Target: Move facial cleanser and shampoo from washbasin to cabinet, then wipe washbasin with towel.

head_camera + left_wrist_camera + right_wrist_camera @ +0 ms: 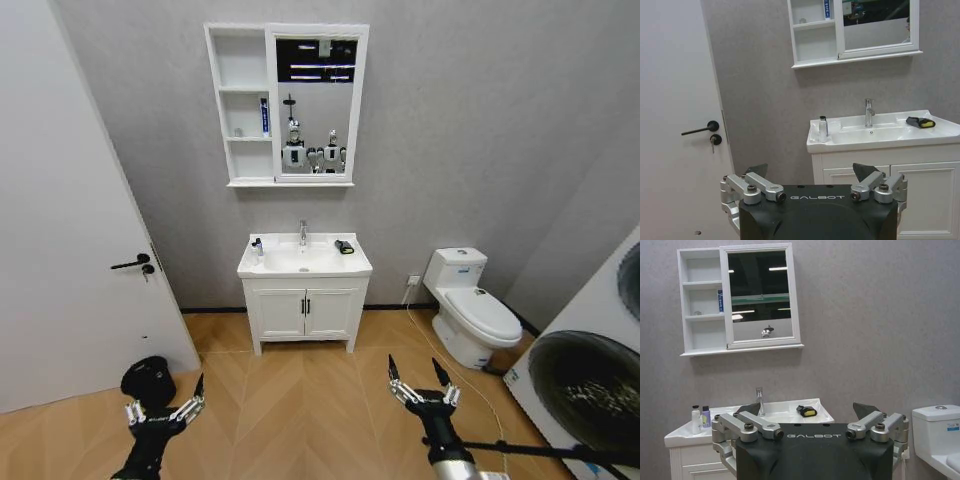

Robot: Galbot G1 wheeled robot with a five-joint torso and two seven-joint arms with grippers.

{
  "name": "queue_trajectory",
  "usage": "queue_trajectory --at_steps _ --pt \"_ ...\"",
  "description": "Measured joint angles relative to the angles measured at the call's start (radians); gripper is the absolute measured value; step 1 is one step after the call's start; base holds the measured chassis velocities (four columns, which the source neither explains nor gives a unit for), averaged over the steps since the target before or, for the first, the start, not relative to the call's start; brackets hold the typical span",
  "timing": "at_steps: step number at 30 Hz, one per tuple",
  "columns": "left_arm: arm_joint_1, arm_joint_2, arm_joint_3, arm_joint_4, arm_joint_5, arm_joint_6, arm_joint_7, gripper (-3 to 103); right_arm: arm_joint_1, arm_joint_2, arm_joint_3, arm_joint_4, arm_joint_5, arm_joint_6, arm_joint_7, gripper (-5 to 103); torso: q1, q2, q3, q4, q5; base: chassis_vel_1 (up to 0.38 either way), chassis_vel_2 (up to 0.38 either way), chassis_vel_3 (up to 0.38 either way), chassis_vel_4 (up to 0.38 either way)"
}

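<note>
I'm parked well back from the washbasin (304,262), looking at it across open wood floor. Both arms hang low in front of me: the left end effector (165,408) and the right end effector (420,385) each have their fingers spread and hold nothing.

Two small bottles (700,418) stand together on the basin's left rim, one white and one purplish; I take them for the cleanser and shampoo, though I can't tell which is which from here. The towel (344,246) lies on the right rim, beside the tap (303,232). The cabinet (243,105) hangs directly above, with a blue item (264,115) already on its middle shelf.

The step in hand, as I judge it, is the approach. I'd drive straight in, centred on the vanity, keeping clear of the door (60,240) on the left and the toilet (470,305) on the right. I'd stop close enough that the left arm reaches both the bottles and the shelves.
</note>
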Motion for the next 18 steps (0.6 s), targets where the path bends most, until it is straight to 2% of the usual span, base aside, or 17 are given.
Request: queue_trajectory --at_steps 5,6,9,18 --pt "-0.001 0.0 0.002 0.0 0.001 0.0 0.0 97 -0.006 0.0 0.001 0.006 0.001 -0.006 -0.003 100 0.0 0.0 0.0 0.0 0.0 0.0 0.0 0.0 0.0" --pt "-0.001 0.0 0.002 0.0 0.001 0.0 0.0 93 -0.006 0.001 0.001 0.008 0.001 -0.008 -0.004 100 0.0 0.0 0.0 0.0 0.0 0.0 0.0 0.0 0.0" --pt "-0.002 0.0 0.003 -0.001 -0.001 0.0 0.0 97 -0.007 0.003 0.005 0.008 0.001 -0.01 -0.011 100 0.0 0.0 0.0 0.0 0.0 0.0 0.0 0.0 0.0" --pt "-0.012 0.003 0.007 0.002 -0.006 0.001 -0.001 97 -0.026 0.008 0.014 0.024 0.002 -0.01 -0.025 100 0.0 0.0 0.0 0.0 0.0 0.0 0.0 0.0 0.0"
